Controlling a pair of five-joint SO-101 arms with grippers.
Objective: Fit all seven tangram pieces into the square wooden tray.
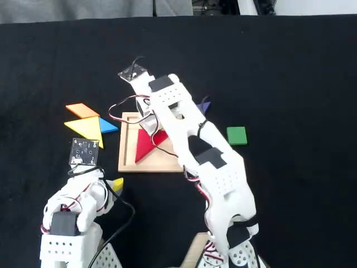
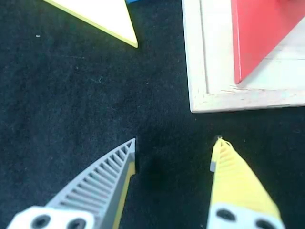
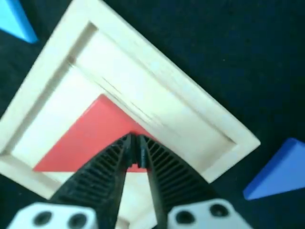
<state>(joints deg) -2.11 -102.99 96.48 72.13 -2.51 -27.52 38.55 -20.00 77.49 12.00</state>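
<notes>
The right arm (image 1: 217, 178) stretches over the tray (image 1: 122, 162), which sits mid-bench. The right jaws are clenched, tips together, right at the red triangle (image 3: 86, 140), near the point that faces the tray's middle. I cannot tell whether the tips press on it or hang just above. The red triangle lies flat inside the tray, toward its left wall.

The left arm (image 1: 72, 212) sits low at the near left. The left jaws are released, one finger grey (image 2: 112, 171) and one yellow (image 2: 233, 176), with bare black bench (image 2: 71, 105) between them. They hold nothing. The tray's near left corner lies just beyond the tips, apart from them.

Counted: one tray, one red triangle in it, and five pieces out on the bench. To the tray's left lie one orange parallelogram (image 1: 82, 110), one yellow triangle (image 1: 85, 128) and one light blue triangle (image 1: 107, 125), close together. To the right lies one green square (image 1: 236, 135). One dark blue piece (image 1: 205, 106) sits by the far right corner, partly hidden by the right arm.
</notes>
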